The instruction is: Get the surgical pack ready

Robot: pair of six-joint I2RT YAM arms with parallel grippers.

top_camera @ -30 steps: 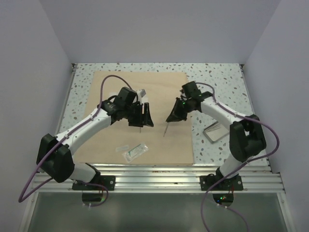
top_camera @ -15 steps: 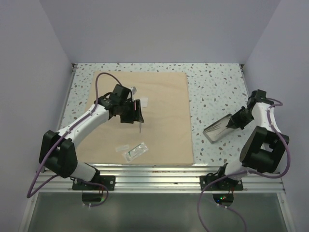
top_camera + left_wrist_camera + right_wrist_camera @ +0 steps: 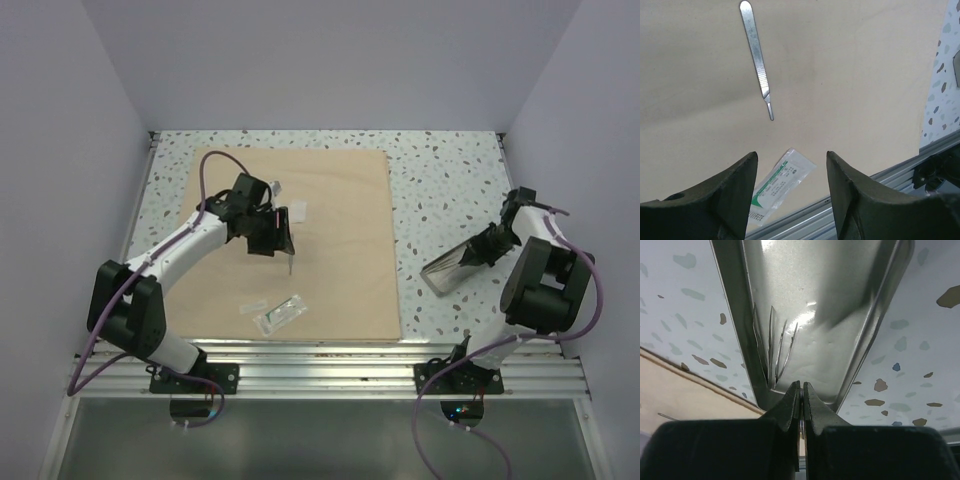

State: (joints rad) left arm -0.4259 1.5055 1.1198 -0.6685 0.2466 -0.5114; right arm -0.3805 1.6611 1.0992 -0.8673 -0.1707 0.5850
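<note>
Pinching thin metal instrument over metal tray [image 3: 805, 300] — right pincer [image 3: 801, 390]; left pincer [image 3: 791, 156] wide, empty, over surgical pack [image 3: 850, 75].

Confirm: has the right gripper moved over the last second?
Yes. The right gripper swung right, off the surgical pack cloth and past its right edge, and now pinches a thin metal instrument over the metal tray on the speckled table.

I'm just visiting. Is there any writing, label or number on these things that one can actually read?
Nothing here can be read for certain.
On the clear pouch: a green stripe and rows of tiny print, too blurred to read.
On the metal handle: no marking visible.
On the metal tray: no writing visible.
On the tan cloth: plain, no writing.
</note>
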